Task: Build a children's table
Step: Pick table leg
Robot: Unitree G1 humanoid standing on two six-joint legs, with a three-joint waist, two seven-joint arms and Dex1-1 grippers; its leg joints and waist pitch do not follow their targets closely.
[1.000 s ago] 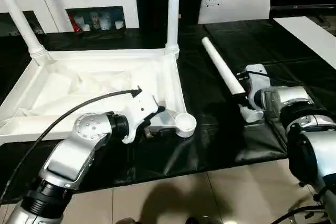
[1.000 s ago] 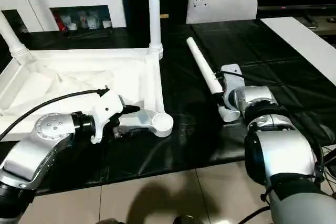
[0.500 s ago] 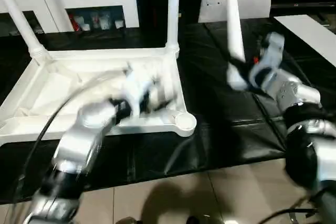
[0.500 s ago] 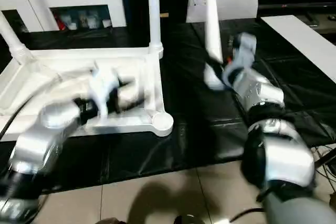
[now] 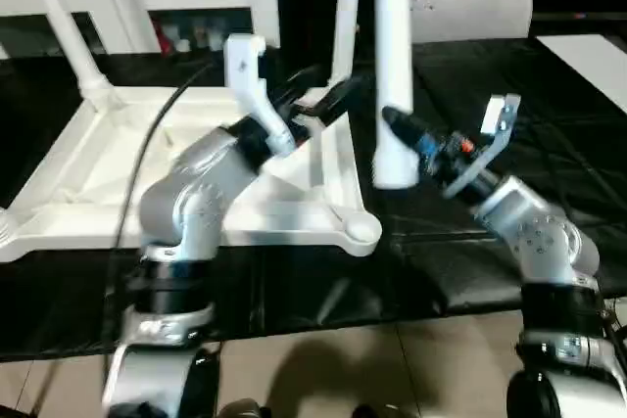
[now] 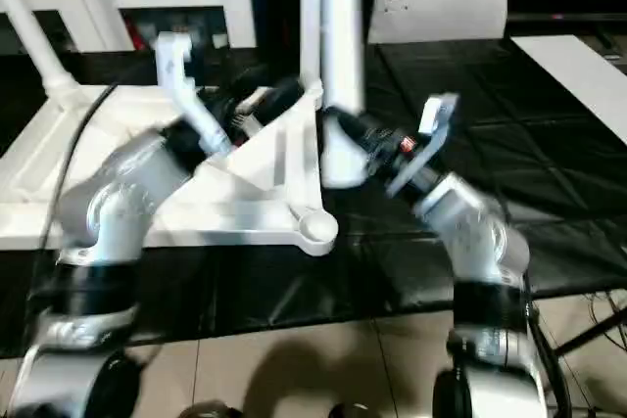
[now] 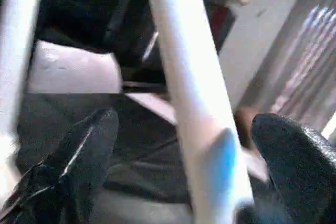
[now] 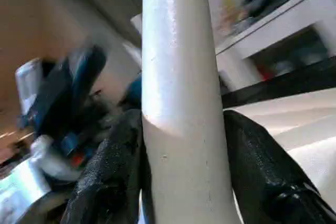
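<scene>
White leg (image 5: 392, 66) held upright by right end effector (image 5: 397, 124).
Its fingers are clamped on the leg; left end effector (image 7: 178, 145) is spread open facing the same leg.

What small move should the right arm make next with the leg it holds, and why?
Probably carry the leg down toward the near corner socket. The right gripper grips it upright above the black mat, its lower end beside the upturned table top, and that socket is open.

Both head cameras look forward and down from just above the forearms, sharing the upturned table (image 5: 196, 173) and raised leg (image 5: 394, 66). Each wrist camera sits very close, looking along its own fingers at a leg
</scene>
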